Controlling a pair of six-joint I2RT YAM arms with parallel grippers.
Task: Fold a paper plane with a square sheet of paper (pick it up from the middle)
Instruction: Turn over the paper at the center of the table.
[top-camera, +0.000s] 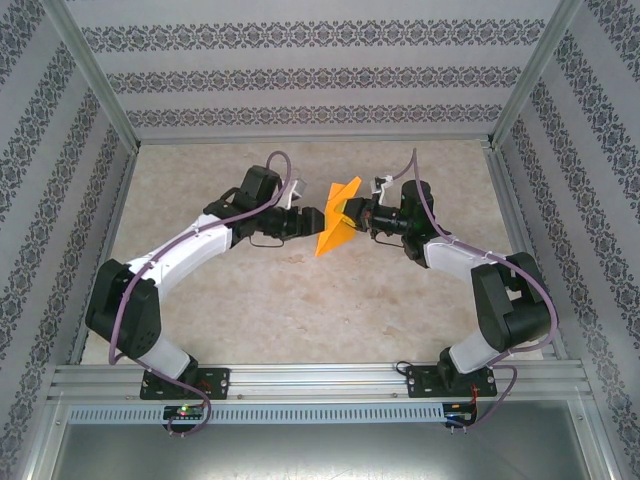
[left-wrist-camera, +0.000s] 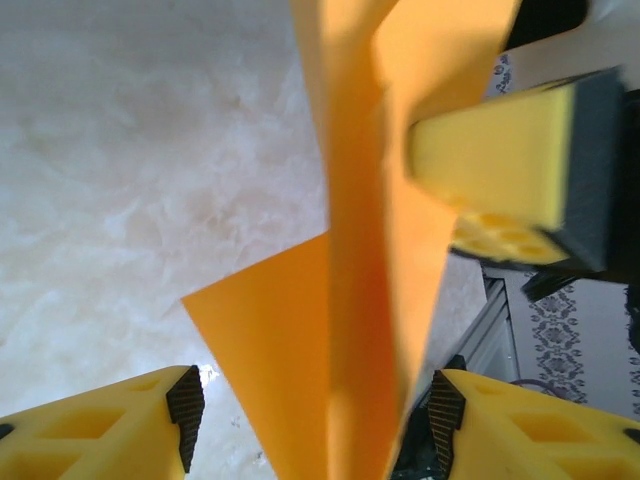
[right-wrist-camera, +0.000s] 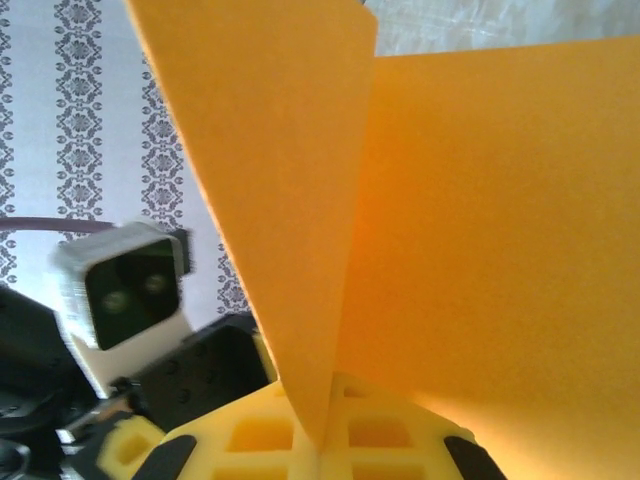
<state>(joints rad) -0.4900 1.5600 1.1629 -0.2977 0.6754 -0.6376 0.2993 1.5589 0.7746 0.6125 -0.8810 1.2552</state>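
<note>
At the near edge the two arms are bolted side by side, and both reach inward over the pale surface (top-camera: 300, 310) to meet around its middle. The left arm (top-camera: 190, 245) comes in from the left and the right arm (top-camera: 455, 255) from the right, wrists facing each other. Between them, lifted off the surface, hangs the square sheet of paper (top-camera: 337, 218). It is orange and already partly folded, with one flap standing away from the rest.

The right jaws are clenched on the sheet. In the right wrist view the paper rises straight out from between its yellow fingers (right-wrist-camera: 380, 430).

The left jaws are released. Their pads (left-wrist-camera: 185, 405) stand apart, and the folded edge passes down through the gap, close by the right-hand pad and clear of the left-hand one.

The sheet's long axis runs near to far, across the line joining the two wrists, so each arm meets it broadside. The right arm is closer. The sheet lies straight ahead of the left jaws, already inside their gap. Closing would likely catch the fold with no further reach. Withdrawing should go straight back along the arm's own line, or the paper may drag.
</note>
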